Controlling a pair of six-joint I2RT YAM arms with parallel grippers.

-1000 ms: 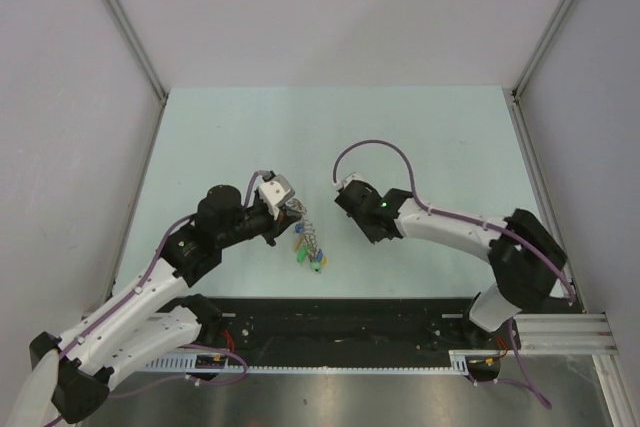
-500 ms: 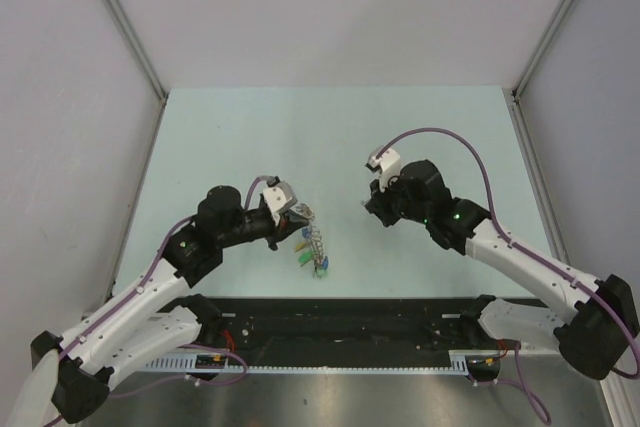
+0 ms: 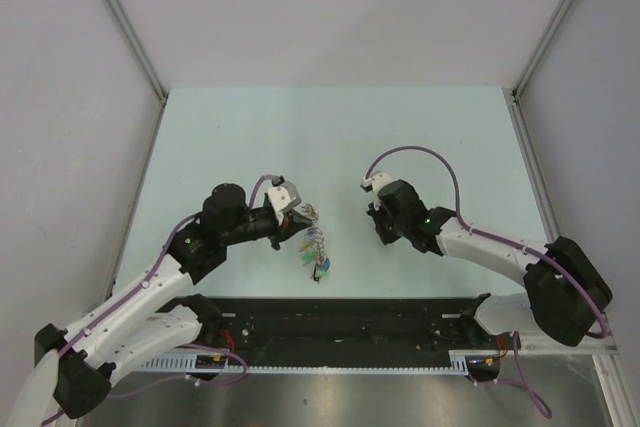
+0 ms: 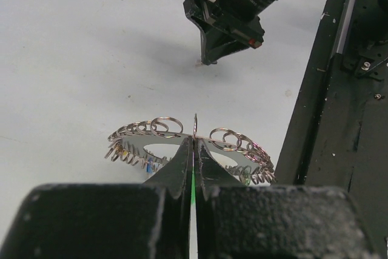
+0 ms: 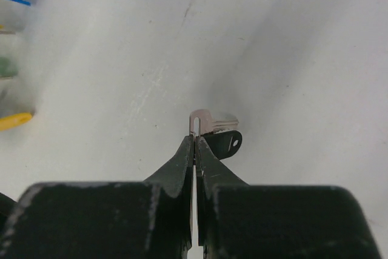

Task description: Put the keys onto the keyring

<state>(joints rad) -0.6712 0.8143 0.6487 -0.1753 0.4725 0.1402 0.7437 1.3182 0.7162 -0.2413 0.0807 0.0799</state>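
Above the pale table (image 3: 250, 127), my left gripper (image 4: 194, 145) is clamped shut on the keyring (image 4: 163, 127), near the front edge. Well apart, my right gripper (image 5: 195, 144) pinches a black-headed key (image 5: 212, 123) at the tabletop. I should lift it squarely, then approach the ring slowly.

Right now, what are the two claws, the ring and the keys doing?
left gripper, shut on the keyring.
right gripper, shut on a black-headed key.
keyring, pinched at its rim.
black-headed key, pinched, metal end poking out.
coloured keys, bunched by the keyring.
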